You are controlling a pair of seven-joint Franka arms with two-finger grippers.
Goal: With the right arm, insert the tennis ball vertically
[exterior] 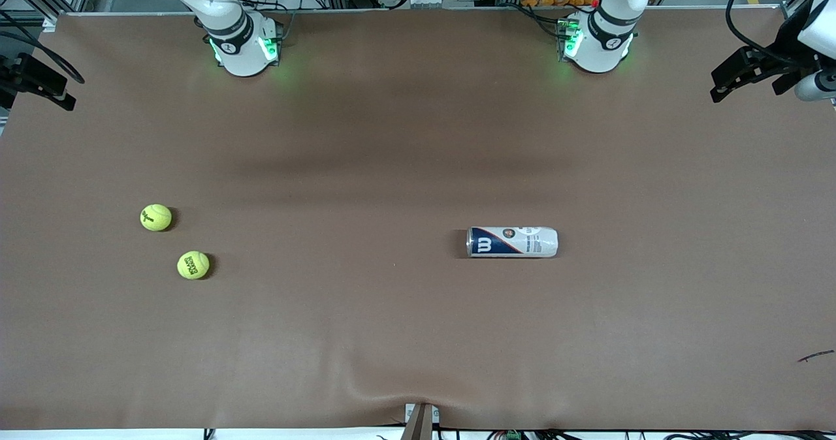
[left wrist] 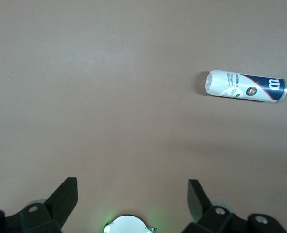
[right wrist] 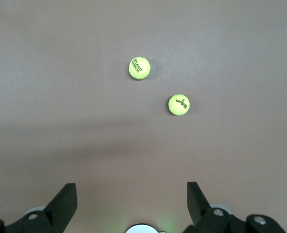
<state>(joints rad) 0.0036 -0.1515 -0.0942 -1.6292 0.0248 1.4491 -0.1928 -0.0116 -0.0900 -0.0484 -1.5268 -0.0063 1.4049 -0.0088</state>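
Two yellow-green tennis balls lie toward the right arm's end of the table. One tennis ball (exterior: 156, 217) (right wrist: 178, 104) is farther from the front camera than the other tennis ball (exterior: 193, 265) (right wrist: 139, 68). A white and blue ball can (exterior: 513, 241) (left wrist: 245, 87) lies on its side nearer the left arm's end. The right arm (exterior: 238, 38) and the left arm (exterior: 601, 35) show their bases and grippers in the front view. My right gripper (right wrist: 131, 186) hangs open and empty high over bare table, with both balls in its view. My left gripper (left wrist: 132, 183) is open and empty too.
The brown table cover (exterior: 392, 140) has a wrinkle at the front edge (exterior: 418, 397). My black grippers jut in at both ends of the table (exterior: 751, 71) (exterior: 36, 81). A short dark cable piece (exterior: 815, 356) lies near the front corner at the left arm's end.
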